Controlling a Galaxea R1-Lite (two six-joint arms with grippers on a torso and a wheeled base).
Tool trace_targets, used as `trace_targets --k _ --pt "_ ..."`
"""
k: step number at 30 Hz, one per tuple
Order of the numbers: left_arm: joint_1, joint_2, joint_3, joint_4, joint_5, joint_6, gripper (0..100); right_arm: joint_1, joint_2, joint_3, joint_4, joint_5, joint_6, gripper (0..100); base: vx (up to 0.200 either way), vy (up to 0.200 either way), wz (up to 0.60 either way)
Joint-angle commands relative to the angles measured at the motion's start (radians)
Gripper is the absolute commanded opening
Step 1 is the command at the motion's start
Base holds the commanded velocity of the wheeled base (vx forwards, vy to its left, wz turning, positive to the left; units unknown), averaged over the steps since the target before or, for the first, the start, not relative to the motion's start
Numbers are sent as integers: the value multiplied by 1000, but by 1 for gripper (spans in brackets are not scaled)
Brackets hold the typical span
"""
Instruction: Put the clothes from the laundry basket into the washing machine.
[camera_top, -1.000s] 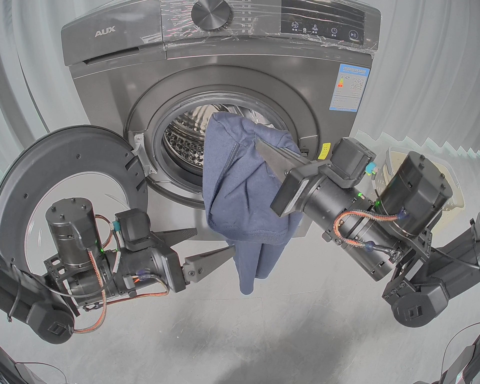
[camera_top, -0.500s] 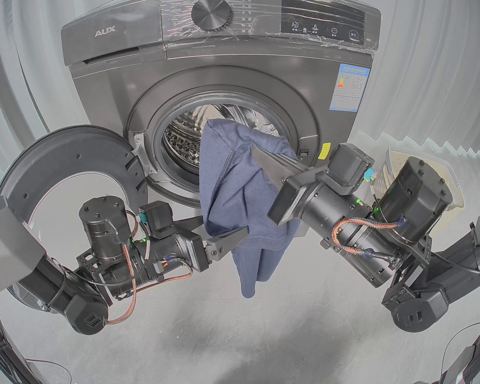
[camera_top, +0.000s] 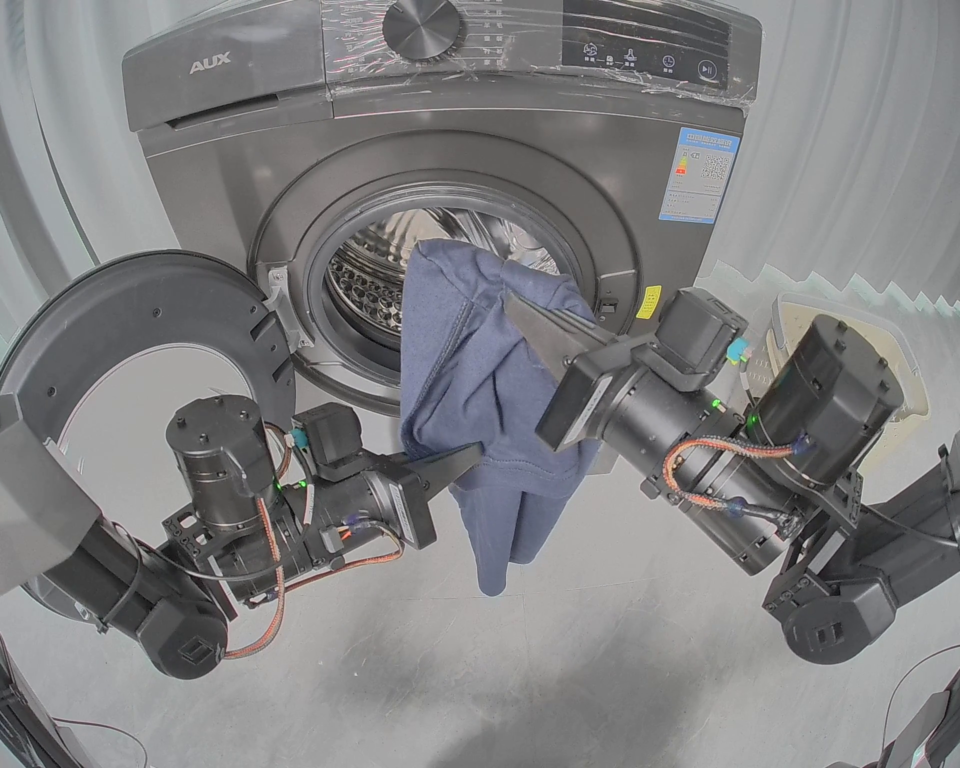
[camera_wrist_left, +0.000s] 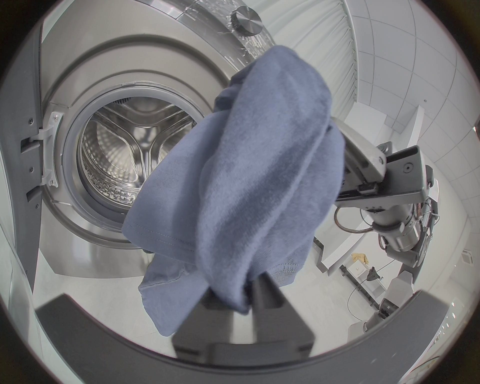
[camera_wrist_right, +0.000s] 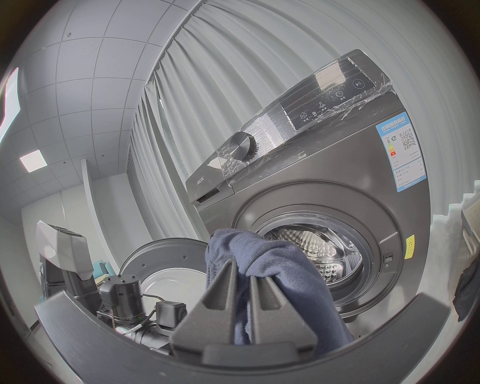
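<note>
A blue garment (camera_top: 470, 380) hangs in front of the washing machine's open drum (camera_top: 365, 280). My right gripper (camera_top: 515, 305) is shut on its upper part, and the cloth drapes over the fingers (camera_wrist_right: 220, 295). My left gripper (camera_top: 468, 460) is shut on a lower fold of the same garment (camera_wrist_left: 250, 175), with cloth bunched between its fingers (camera_wrist_left: 265, 300). A loose end dangles below toward the floor. The white laundry basket (camera_top: 790, 325) stands to the right of the machine, partly hidden behind my right arm. A dark piece of clothing (camera_wrist_right: 467, 290) shows in it.
The grey washing machine (camera_top: 440, 130) fills the back. Its round door (camera_top: 130, 330) is swung wide open to the left, just behind my left arm. White curtains hang on both sides. Bare grey floor (camera_top: 500, 670) lies in front.
My left arm has swung right and up to the garment, and its open fingers have shut on a lower fold. The right gripper with the garment has shifted slightly left.
</note>
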Motion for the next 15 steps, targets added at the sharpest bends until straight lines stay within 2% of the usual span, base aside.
trace_targets --k 1,10,15 --pt "-17 -41 22 -4 6 -1 0 -4 2 -1 0 0 -1 0 0 0 0" --pt "-73 -254 150 -6 11 1 0 -9 37 27 0 0 -1 0 0 0 0" --pt "-79 -294 160 -4 9 -3 0 2 38 45 -2 2 -1 0 0 0 0"
